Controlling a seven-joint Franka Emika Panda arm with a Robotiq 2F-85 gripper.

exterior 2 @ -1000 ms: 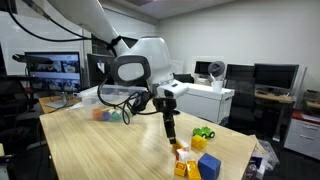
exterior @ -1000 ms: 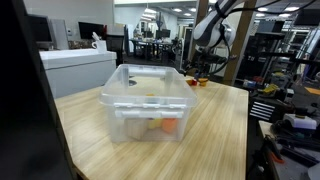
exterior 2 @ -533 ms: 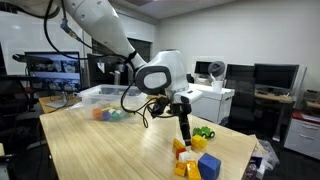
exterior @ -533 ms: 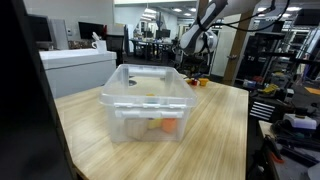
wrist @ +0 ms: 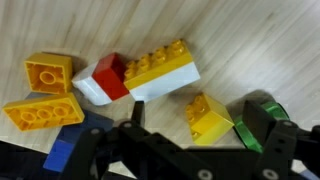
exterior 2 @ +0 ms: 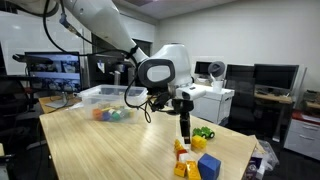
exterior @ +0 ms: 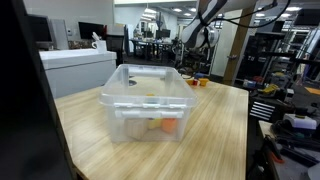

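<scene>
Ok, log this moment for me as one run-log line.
end effector: open, nothing held | position: over block pile at table corner | nearest: small yellow block, red-and-white block | clear bin: apart, across table

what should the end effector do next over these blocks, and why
Probably ease straight down onto the small yellow block. The end effector hangs open above the block pile, touching nothing. In the wrist view that block lies between its fingers, beside the yellow and white brick.
</scene>
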